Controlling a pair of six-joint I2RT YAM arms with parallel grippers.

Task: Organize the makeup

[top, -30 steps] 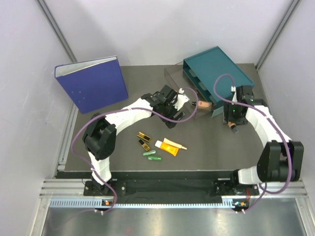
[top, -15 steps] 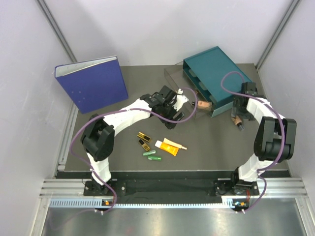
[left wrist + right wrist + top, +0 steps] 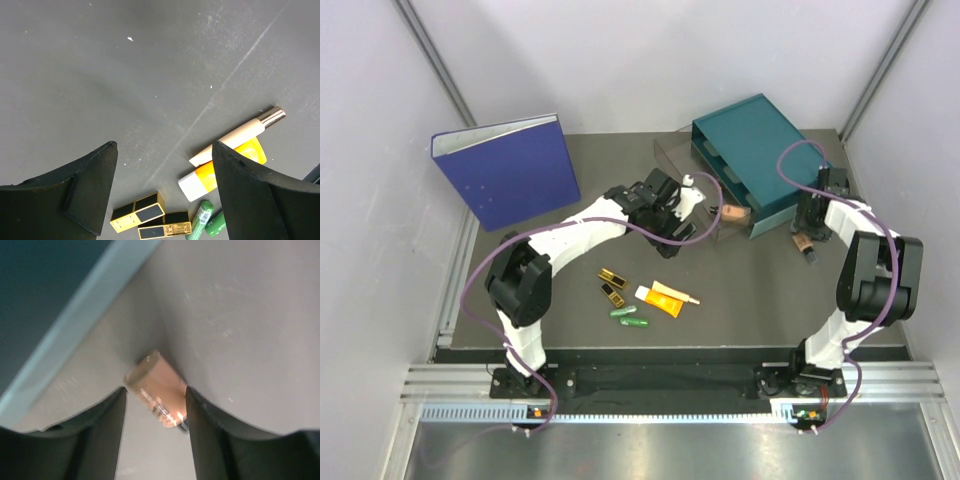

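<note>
Two gold-and-black cases [image 3: 612, 284] [image 3: 137, 212], two green capsules [image 3: 630, 316] [image 3: 200, 220] and the yellow-orange white-capped tube [image 3: 665, 297] [image 3: 220, 172] lie together mid-table. A slim beige metal-capped tube [image 3: 235, 140] rests against the yellow one. My left gripper [image 3: 678, 228] [image 3: 162, 145] is open and empty above the table, beyond this group. One beige bottle [image 3: 806, 243] [image 3: 160, 385] lies on the table right of the teal box. My right gripper [image 3: 810, 222] [image 3: 155, 390] is open, its fingertips at either side of the bottle's near end. A second beige bottle [image 3: 731, 212] lies in the clear drawer.
The teal drawer box [image 3: 750, 135] stands at the back right, with a clear drawer [image 3: 672, 152] pulled out to its left. A large blue binder [image 3: 510, 170] stands at the back left. White enclosure walls ring the table.
My right gripper has drawn back toward the teal box's right side; the beige bottle stays on the table, shifted slightly. My left gripper has stayed in place.
</note>
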